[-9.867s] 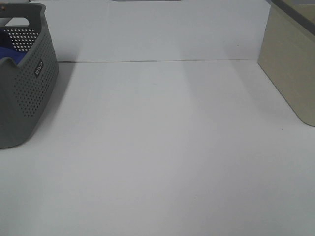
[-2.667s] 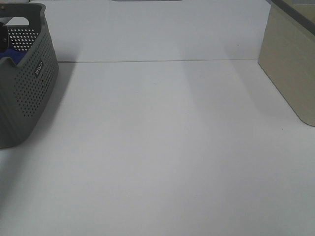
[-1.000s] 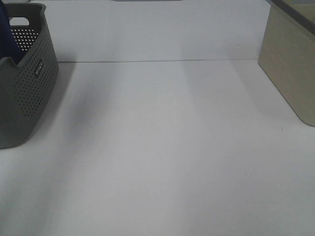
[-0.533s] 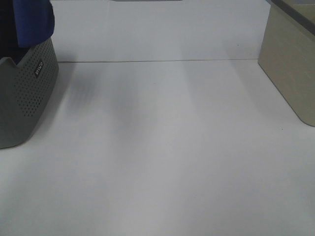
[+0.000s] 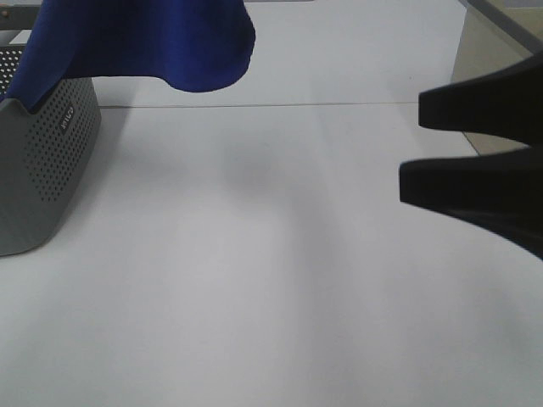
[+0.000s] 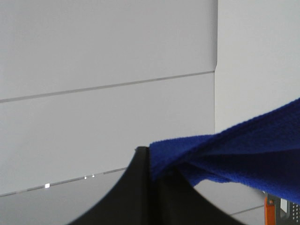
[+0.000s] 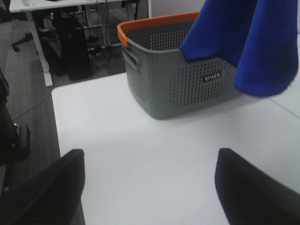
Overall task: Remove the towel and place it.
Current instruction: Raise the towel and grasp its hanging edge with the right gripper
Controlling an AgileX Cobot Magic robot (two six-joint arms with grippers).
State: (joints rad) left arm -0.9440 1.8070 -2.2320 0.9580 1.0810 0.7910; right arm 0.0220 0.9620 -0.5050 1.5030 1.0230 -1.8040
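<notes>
The royal-blue towel [image 5: 144,42] hangs from above the exterior view's top edge. It is lifted over the grey perforated basket [image 5: 42,153] at the far left, with its lower edge trailing into the basket mouth. My left gripper [image 6: 150,161] is shut on a fold of the towel [image 6: 234,150]; it is out of the exterior view. My right gripper [image 5: 410,148] is open and empty at the right, high over the table, apart from the towel. In the right wrist view my right gripper [image 7: 150,187] faces the basket [image 7: 178,79] and the hanging towel [image 7: 243,37].
A beige box [image 5: 484,51] stands at the far right, partly behind my right gripper. The white table [image 5: 254,280] stretches between basket and box. Beyond the table's edge the right wrist view shows a floor with desk legs [image 7: 40,51].
The towel has been lifted out of the basket and carried up and to the right. My right gripper has come into the exterior view from the right.
</notes>
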